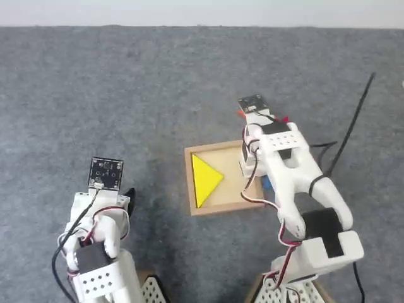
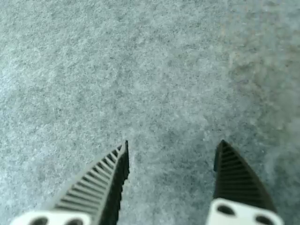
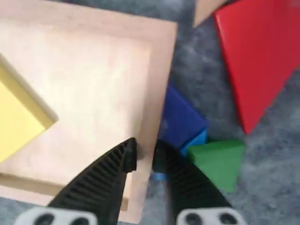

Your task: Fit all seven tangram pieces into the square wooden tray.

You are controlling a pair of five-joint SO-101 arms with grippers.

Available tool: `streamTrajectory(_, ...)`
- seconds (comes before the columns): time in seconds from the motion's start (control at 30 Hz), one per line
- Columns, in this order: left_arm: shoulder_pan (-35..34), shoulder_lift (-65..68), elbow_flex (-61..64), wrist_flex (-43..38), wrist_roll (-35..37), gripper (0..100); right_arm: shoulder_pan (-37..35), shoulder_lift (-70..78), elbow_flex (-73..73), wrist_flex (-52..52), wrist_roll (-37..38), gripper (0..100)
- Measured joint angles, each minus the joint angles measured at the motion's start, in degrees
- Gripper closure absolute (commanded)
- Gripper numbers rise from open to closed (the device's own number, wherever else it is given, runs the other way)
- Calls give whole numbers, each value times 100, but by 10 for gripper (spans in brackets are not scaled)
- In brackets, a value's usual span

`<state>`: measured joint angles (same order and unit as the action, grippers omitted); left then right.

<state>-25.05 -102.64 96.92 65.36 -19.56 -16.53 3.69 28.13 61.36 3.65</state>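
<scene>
The square wooden tray (image 1: 218, 203) lies mid-table with a yellow triangle (image 1: 204, 178) in its left half. In the right wrist view my right gripper (image 3: 145, 152) is shut to a narrow gap just over the tray's right rim (image 3: 161, 79), with the rim seen between the fingers. The yellow triangle (image 3: 18, 122) lies on the tray floor. Outside that rim lie a dark blue piece (image 3: 180, 119), a lighter blue piece (image 3: 196, 139), a green triangle (image 3: 218, 159) and a large red triangle (image 3: 258, 56). My left gripper (image 2: 171, 150) is open over bare carpet.
Grey carpet (image 1: 126, 82) covers the table. The right arm (image 1: 284, 158) hangs over the tray's right side and hides most loose pieces in the high view; a blue piece (image 1: 267, 184) peeks out. The left arm (image 1: 104, 208) stands at the lower left, away from the tray.
</scene>
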Motion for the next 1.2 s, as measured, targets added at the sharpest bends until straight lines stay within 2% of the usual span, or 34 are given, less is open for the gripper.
streamTrajectory(0.07, 0, 0, 0, 0, 0, 719, -193, 0, 0, 0, 0, 757)
streamTrajectory(0.33, 0, 0, 0, 0, 0, 719, -1187, 0, 53, -9, -185, 877)
streamTrajectory(0.73, 0, 0, 0, 0, 0, 719, -1310, -62, 53, -26, -229, 882)
streamTrajectory(0.97, 0, 0, 0, 0, 0, 719, -598, -1169, 53, 220, -123, 876)
streamTrajectory(1.2, 0, 0, 0, 0, 0, 719, 536, -1881, 53, 158, 492, 701)
